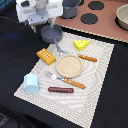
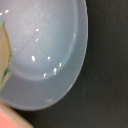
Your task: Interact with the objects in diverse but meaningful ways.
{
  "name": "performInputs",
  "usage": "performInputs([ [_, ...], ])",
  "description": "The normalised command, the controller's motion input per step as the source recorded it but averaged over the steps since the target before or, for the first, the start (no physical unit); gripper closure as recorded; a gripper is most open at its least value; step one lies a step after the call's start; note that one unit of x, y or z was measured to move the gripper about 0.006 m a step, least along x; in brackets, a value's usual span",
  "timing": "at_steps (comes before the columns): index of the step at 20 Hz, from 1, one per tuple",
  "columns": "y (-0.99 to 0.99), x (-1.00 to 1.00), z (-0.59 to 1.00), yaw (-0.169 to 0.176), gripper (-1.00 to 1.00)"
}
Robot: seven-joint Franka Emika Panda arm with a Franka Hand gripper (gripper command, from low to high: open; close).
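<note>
**Hand over the pan: settle the approach first**

Your hand (image 1: 44, 24) hangs right over the small dark grey pan (image 1: 51, 34) at the far corner of the placemat (image 1: 95, 75); its fingers are wide apart, and the wrist view shows only the pan's smooth, glossy bowl (image 2: 50, 50). I judge the rim or the long handle (image 1: 59, 48) the safest grip; come down slowly, since a slick rim may slip. The pan is shallow and round, its handle pointing toward the tan plate (image 1: 68, 65); the orange ridged block (image 1: 45, 56) lies nearby and the cheese wedge (image 1: 81, 44) farther toward the exterior view's right, both on the white placemat.
</note>
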Motion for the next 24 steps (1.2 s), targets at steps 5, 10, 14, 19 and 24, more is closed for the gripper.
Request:
performInputs([
  [5,-0.01,0.97,0.39,-0.032,-1.0],
  [10,-0.01,1.0,0.13,-0.01,-1.0],
  [14,-0.23,0.98,0.29,0.0,-1.0],
  [19,-0.38,0.75,0.38,0.002,-1.0],
  [24,-0.63,0.56,0.6,0.022,-1.0],
])
